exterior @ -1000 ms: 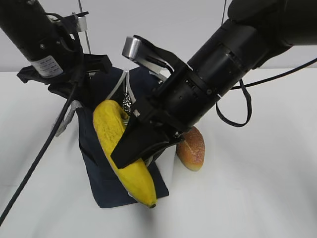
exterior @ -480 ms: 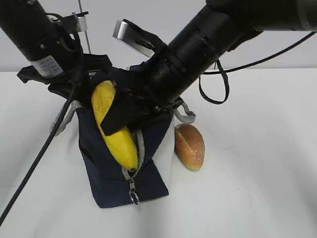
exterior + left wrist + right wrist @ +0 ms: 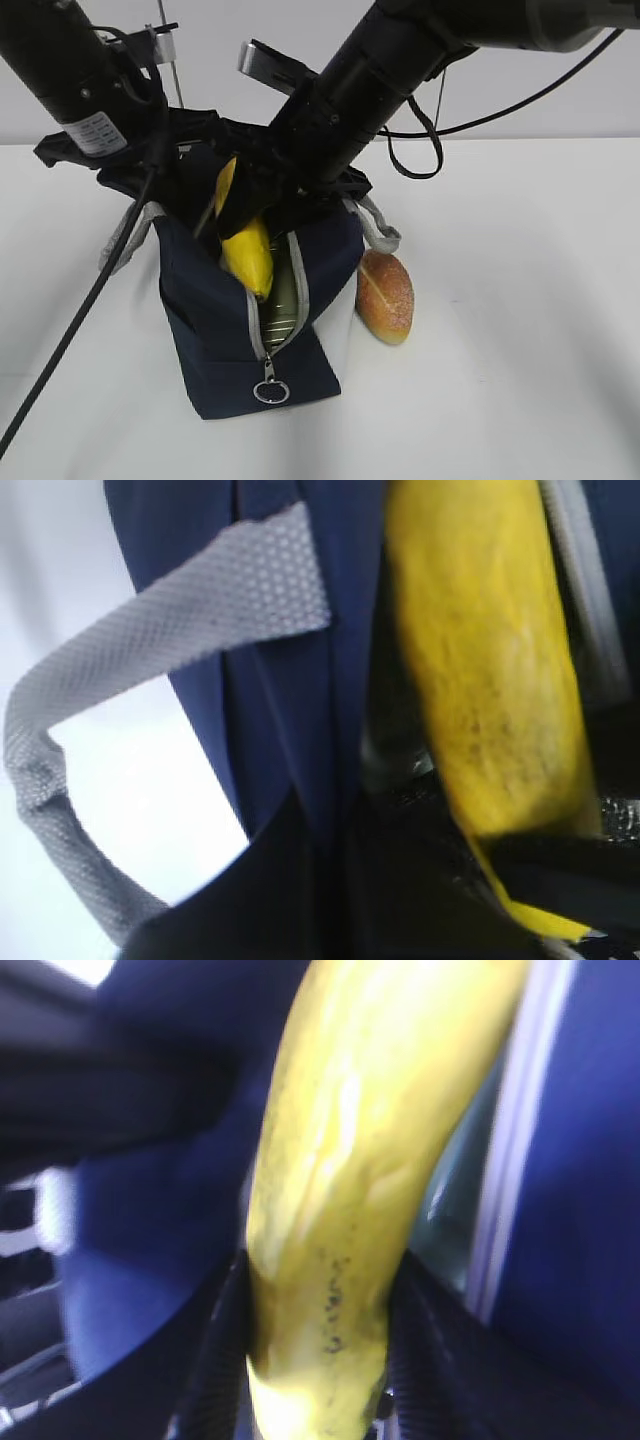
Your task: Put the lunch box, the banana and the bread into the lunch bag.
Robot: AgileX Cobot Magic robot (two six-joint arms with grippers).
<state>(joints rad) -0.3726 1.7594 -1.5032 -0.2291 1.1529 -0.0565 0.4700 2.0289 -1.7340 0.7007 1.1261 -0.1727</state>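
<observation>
Two arms on one lunch bag (image 3: 215,330): left gripper (image 3: 150,175), jaws shut, pinches the rim to hold the mouth open, while right gripper (image 3: 320,1310) clamps the banana (image 3: 248,250), tip angled into the gap; bread (image 3: 385,296) waits on the worktop (image 3: 520,350) beside it

A plain white table (image 3: 520,380) is filling the lower part of the exterior view, its surface matte and unmarked. Soft shadows are lying on it, with no hard edges or glare. Behind it a pale grey wall (image 3: 560,105) is running straight across the frame, meeting the table's far edge. A thin metal rod (image 3: 167,55) is standing upright against that wall.
</observation>
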